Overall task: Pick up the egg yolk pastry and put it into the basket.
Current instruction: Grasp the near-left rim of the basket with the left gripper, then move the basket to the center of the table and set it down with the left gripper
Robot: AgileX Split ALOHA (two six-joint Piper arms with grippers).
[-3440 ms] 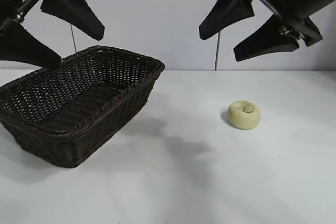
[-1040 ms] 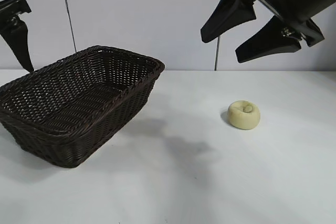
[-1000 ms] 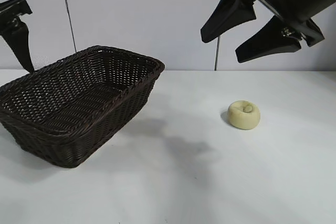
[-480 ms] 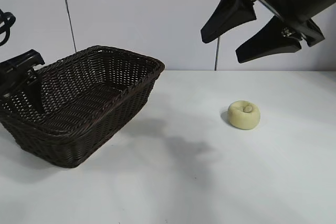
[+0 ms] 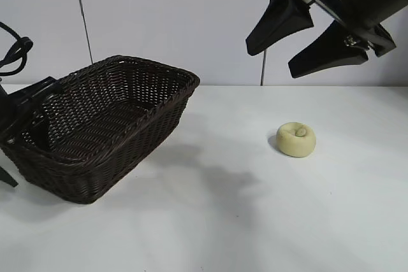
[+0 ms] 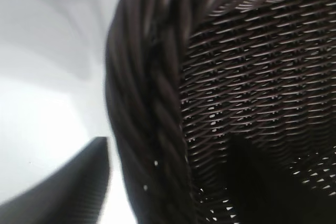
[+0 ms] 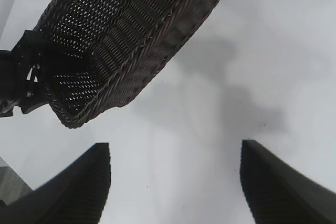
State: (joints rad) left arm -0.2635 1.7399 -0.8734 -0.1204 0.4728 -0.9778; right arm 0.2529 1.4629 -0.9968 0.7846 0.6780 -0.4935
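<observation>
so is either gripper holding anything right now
The left gripper straddles the basket rim at its end; a firm hold cannot be told. The right gripper is open, empty.

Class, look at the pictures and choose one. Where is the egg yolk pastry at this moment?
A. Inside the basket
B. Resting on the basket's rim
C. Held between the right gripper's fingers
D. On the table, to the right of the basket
D: the egg yolk pastry sits alone on the white table, well apart from the basket, with the right gripper open high above it.

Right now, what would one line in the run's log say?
left gripper: straddling basket end rim | right gripper: open, high above table | egg yolk pastry: untouched on table, outside basket
</observation>
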